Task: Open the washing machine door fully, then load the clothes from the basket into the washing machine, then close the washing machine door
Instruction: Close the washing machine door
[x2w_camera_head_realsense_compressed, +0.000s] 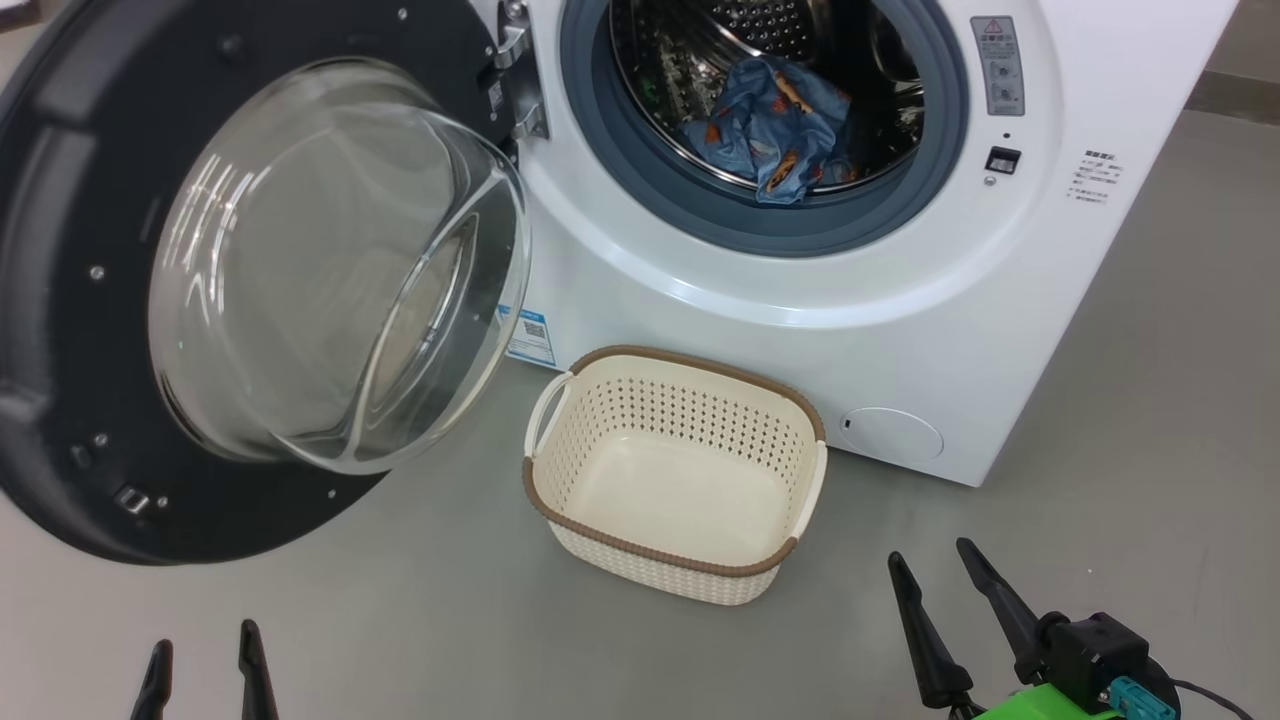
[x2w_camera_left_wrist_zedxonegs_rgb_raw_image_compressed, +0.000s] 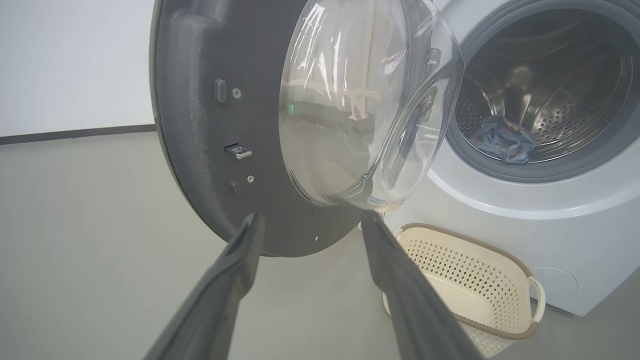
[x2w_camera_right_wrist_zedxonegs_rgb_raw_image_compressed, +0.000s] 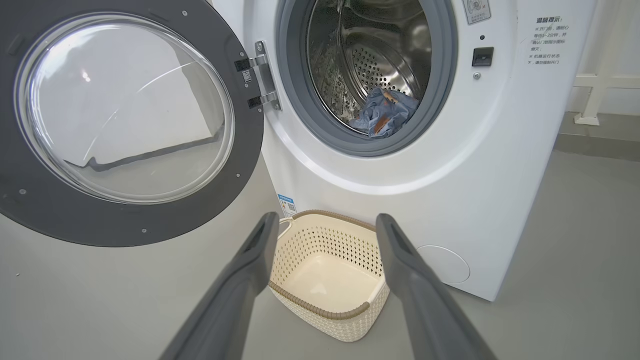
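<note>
Door: The washing machine door (x2w_camera_head_realsense_compressed: 60, 300) stands swung wide at ten o'clock from the basket (x2w_camera_head_realsense_compressed: 680, 410). Its glass bowl (x2w_camera_head_realsense_compressed: 330, 260) bulges into the room, which leaves the drum mouth unobstructed.
Clothes: The clothes (x2w_camera_head_realsense_compressed: 775, 135) lie as a blue printed bundle inside the steel drum (x2w_camera_head_realsense_compressed: 760, 25), at twelve o'clock from the basket. They sit low and far forward, with one fold reaching toward the grey-blue gasket (x2w_camera_head_realsense_compressed: 700, 215).
Basket: It sits on the floor (x2w_camera_head_realsense_compressed: 420, 600) just in front of the washing machine (x2w_camera_head_realsense_compressed: 900, 330), with nothing in it.
Left gripper: The left gripper (x2w_camera_head_realsense_compressed: 204, 640) waits at eight o'clock from the basket, fingers apart and holding nothing. Its wrist camera faces the door's lower rim, likely lined up for a push.
Right gripper: The right gripper (x2w_camera_head_realsense_compressed: 928, 550) hovers at four o'clock from the basket, fingers spread and carrying nothing.
Stage: Loading looks finished, and only closing the door remains.
Risk: The forward fold could get pinched against the gasket as the door closes.
</note>
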